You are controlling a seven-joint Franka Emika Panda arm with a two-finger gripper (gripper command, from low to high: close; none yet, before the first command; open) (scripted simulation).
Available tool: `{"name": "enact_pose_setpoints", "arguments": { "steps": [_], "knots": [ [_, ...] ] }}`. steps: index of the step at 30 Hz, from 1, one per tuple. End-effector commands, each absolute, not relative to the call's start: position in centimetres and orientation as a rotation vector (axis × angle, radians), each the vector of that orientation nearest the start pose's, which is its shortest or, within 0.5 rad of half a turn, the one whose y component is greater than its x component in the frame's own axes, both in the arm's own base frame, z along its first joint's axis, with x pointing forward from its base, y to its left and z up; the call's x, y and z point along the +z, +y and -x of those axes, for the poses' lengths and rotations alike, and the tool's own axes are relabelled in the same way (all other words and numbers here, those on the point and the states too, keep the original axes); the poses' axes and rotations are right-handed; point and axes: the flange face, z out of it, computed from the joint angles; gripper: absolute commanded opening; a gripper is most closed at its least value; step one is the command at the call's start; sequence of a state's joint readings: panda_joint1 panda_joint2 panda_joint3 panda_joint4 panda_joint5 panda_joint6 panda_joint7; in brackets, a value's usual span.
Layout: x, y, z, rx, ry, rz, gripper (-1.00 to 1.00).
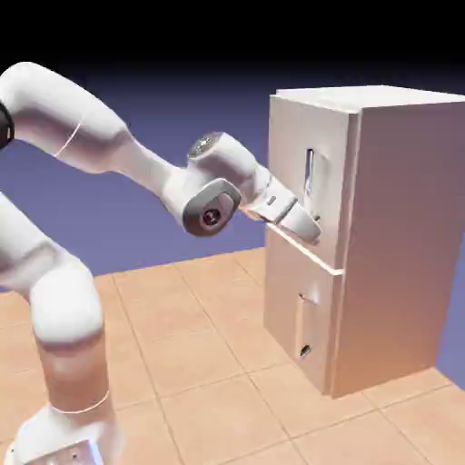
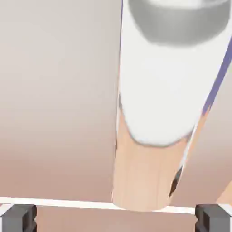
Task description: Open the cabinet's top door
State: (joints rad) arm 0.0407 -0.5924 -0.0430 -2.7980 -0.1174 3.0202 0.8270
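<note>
End effector [image 2: 116, 218], spread wide, slants down toward the top door [image 1: 286, 136].

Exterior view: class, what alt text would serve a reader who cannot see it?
A white jointed robot arm reaches right toward a tall beige-pink box cabinet, its hand in front of the flat upper door, which is closed. Below is a smaller lower door.

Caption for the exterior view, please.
Open gripper close to the closed top door of the cabinet, lower door also shut.
</note>
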Motion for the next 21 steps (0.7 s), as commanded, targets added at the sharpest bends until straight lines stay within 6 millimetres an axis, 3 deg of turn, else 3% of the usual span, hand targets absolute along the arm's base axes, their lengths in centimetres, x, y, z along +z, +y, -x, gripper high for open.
{"name": "enact_pose_setpoints", "arguments": {
  "steps": [1, 9, 21],
  "knots": [
    [47.4, 0.8, -38.7, -1.076, 0.931, 2.475, 0.0],
    [50.3, 1.0, -37.9, -1.166, 0.916, 2.449, 0.0],
    [51.3, 2.4, -35.5, -1.306, 0.877, 2.397, 0.0]
  ]
}}
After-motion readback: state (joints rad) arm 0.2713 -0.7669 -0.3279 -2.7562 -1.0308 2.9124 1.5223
